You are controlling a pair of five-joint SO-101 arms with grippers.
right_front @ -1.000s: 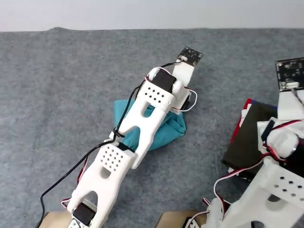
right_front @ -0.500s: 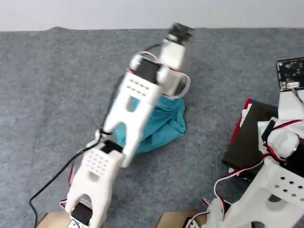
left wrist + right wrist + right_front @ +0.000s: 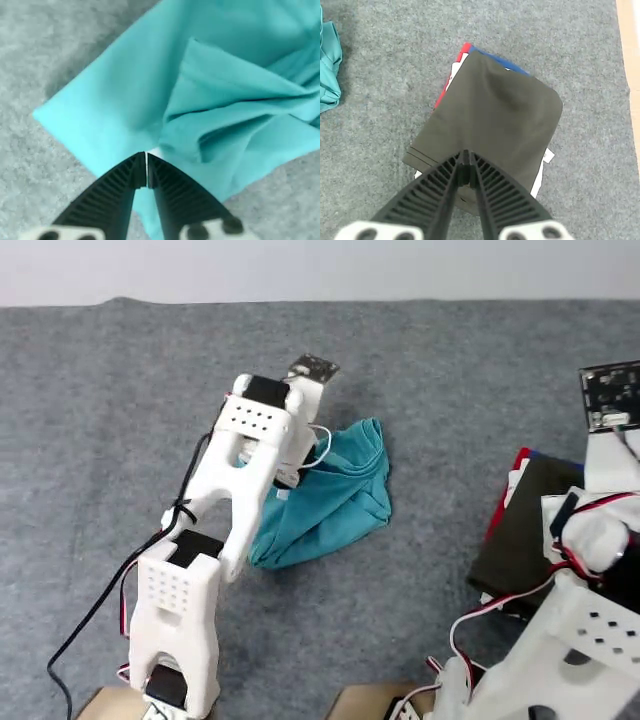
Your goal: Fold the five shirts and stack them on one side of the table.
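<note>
Teal shirt [image 3: 335, 495], long axis diagonal, left end effector [image 3: 146, 160] shut just above it

No text, number or sign can be read anywhere; a small white tag [image 3: 548, 156] sticks out beside the dark shirt [image 3: 490, 125], its print too small to make out; the camera board [image 3: 611, 395] carries marks too fine to read.
</note>
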